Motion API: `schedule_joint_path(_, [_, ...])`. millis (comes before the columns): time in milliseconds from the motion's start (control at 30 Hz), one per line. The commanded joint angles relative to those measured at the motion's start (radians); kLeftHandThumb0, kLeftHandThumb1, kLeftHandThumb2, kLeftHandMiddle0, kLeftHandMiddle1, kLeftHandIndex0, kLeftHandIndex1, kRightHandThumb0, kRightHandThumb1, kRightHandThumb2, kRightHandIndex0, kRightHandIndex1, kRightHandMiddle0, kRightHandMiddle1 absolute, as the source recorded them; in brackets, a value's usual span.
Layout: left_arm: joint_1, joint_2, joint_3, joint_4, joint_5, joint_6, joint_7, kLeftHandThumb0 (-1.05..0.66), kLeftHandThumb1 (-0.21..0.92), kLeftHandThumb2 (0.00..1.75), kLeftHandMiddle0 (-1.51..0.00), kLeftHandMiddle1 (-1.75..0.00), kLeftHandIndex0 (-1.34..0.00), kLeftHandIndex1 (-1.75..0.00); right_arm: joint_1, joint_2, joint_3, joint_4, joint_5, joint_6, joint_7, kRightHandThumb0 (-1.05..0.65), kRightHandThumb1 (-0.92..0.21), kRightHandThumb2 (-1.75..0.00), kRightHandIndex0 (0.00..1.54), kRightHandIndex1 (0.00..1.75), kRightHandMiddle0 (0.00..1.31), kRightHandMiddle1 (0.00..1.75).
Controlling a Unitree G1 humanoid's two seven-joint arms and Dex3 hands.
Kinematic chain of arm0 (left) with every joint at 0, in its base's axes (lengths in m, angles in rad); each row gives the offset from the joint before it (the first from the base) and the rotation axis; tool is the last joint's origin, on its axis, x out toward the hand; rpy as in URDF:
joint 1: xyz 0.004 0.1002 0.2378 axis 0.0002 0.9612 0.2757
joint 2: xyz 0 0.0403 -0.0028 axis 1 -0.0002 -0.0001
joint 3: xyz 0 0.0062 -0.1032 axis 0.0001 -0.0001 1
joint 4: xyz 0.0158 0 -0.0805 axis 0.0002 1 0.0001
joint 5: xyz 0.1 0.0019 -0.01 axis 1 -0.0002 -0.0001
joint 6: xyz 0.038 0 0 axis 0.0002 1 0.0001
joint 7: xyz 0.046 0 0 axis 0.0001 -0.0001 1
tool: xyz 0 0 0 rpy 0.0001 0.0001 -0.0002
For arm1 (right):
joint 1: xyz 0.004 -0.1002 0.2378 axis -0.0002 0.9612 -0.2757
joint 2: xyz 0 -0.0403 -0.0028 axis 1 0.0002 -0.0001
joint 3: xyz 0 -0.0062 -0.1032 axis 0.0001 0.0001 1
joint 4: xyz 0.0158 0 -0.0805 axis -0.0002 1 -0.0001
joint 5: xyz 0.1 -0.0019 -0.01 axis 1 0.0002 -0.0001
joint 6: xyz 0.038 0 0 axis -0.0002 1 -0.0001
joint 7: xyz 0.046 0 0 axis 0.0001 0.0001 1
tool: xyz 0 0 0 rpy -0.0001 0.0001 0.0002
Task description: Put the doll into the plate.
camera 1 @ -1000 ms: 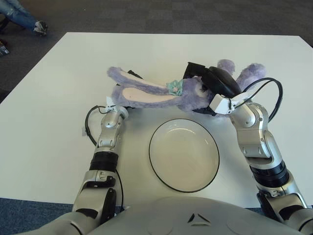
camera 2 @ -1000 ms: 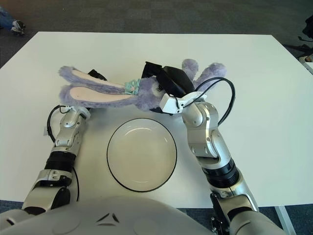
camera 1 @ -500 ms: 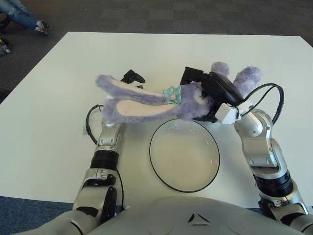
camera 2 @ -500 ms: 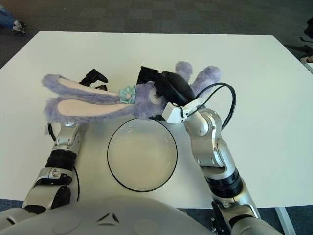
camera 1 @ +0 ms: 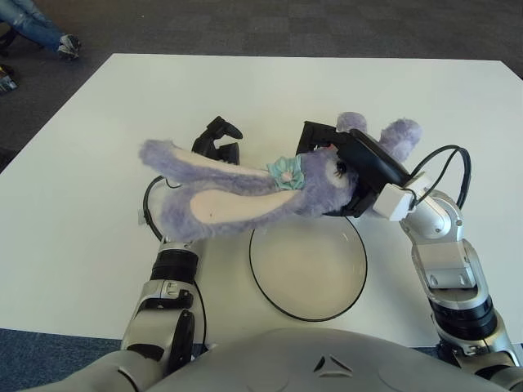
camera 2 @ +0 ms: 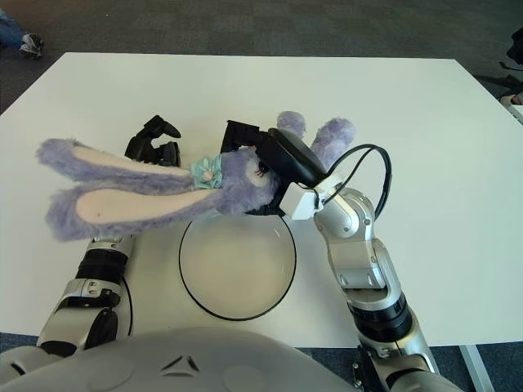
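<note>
A purple plush rabbit doll [camera 1: 245, 184] with long pink-lined ears and a teal bow hangs in the air above the table. My right hand [camera 1: 353, 160] is shut on its head, at the far right rim of the plate. Its ears stretch left over my left forearm. The white plate [camera 1: 310, 278] with a dark rim lies on the table just below and in front of the doll's head. My left hand [camera 1: 217, 139] shows behind the ears with its fingers curled, holding nothing. The doll's legs [camera 2: 315, 135] stick up behind my right hand.
The white table [camera 1: 98, 245] reaches its front edge close to my body. Dark carpet lies beyond the far edge, with a person's feet [camera 1: 45, 33] at the top left. A black cable [camera 1: 149, 204] loops beside my left forearm.
My right hand has lifted the doll off the table and brought it nearer, over the plate's far rim. The ears rose and swung left, uncovering more of the left hand's fingers.
</note>
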Motion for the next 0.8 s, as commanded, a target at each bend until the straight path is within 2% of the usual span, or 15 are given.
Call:
schedule_joint_path(0, [0.022, -0.006, 0.001, 0.028, 0.008, -0.012, 0.008, -0.43, 0.46, 1.14, -1.18, -1.75, -0.5, -1.75, 0.01, -0.025, -0.022, -0.027, 0.027, -0.024, 0.012, 0.0, -0.07, -1.6, 0.8, 1.71, 0.58, 1.75])
schedule_joint_path(433, [0.016, -0.01, -0.001, 0.046, 0.021, -0.038, 0.016, -0.43, 0.46, 1.13, -1.18, -1.75, -0.5, -1.75, 0.015, -0.048, -0.014, -0.053, 0.082, -0.003, 0.049, 0.0, -0.14, -1.53, 0.73, 1.74, 0.53, 1.75])
schedule_joint_path(767, [0.008, -0.02, -0.003, 0.062, 0.038, -0.062, 0.03, -0.43, 0.46, 1.13, -1.18, -1.75, -0.5, -1.75, 0.021, -0.075, 0.007, -0.114, 0.095, 0.08, 0.111, 0.0, -0.13, -1.54, 0.73, 1.75, 0.53, 1.75])
